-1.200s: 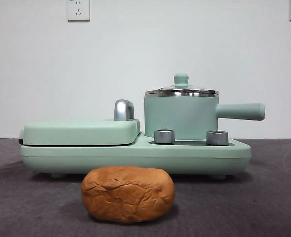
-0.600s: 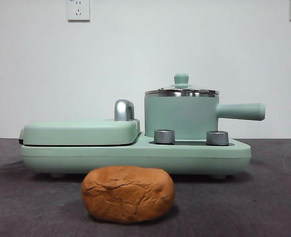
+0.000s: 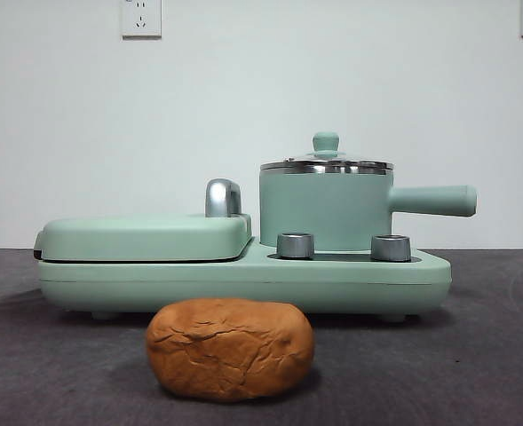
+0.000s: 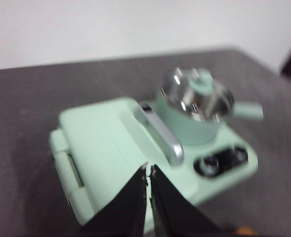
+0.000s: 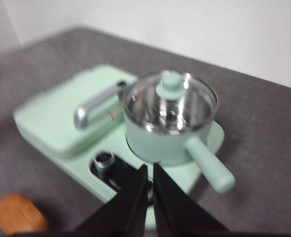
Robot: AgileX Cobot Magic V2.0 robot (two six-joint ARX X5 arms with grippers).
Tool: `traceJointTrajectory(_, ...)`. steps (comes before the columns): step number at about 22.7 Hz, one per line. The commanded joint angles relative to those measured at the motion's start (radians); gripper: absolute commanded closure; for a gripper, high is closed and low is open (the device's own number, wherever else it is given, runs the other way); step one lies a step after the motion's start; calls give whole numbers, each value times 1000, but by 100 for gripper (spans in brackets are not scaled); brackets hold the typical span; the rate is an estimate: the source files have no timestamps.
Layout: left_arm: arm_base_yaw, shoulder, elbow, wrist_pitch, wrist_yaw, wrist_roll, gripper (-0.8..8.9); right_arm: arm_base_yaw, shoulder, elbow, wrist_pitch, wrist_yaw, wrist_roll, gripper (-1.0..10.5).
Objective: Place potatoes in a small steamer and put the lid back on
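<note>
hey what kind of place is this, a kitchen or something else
Probably a test bench, not a kitchen: a mint cooker with its steamer sits on a dark cloth table against a bare white wall with sockets.

We see the bread (image 3: 230, 349) on the table (image 3: 474, 355) before the cooker base (image 3: 243, 280), with the griddle (image 3: 144, 237) left, the steamer (image 3: 325, 210) right, and the lid (image 3: 326, 162) on it.
</note>
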Motion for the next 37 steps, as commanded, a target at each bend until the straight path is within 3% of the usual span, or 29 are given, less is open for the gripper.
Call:
traceJointTrajectory(1, -40, 31, 26, -18, -16, 217, 804, 51, 11, 19, -26, 79, -170, 933)
traceJointTrajectory(5, -102, 63, 26, -48, -50, 332, 801, 113, 11, 19, -72, 186, -272, 932)
traceJointTrajectory(7, -126, 72, 26, -48, -50, 375, 709, 129, 11, 19, -93, 216, -289, 915)
traceJointTrajectory(9, -139, 73, 26, -36, -50, 377, 564, 133, 11, 19, -109, 227, -288, 813)
traceJointTrajectory(11, -146, 73, 26, -20, -50, 375, 495, 133, 11, 19, -116, 232, -288, 714)
traceJointTrajectory(16, -161, 75, 26, -6, -50, 358, 503, 133, 10, 19, -117, 232, -283, 684)
traceJointTrajectory(21, -190, 117, 26, 71, -50, 275, 506, 133, 10, 19, -116, 232, -252, 684)
traceJointTrajectory(33, -346, 483, 27, 530, -64, 125, 507, 133, 10, 19, -113, 232, -222, 684)
traceJointTrajectory(37, -409, 630, 34, 715, -142, 110, 512, 133, 11, 19, -114, 232, -198, 684)
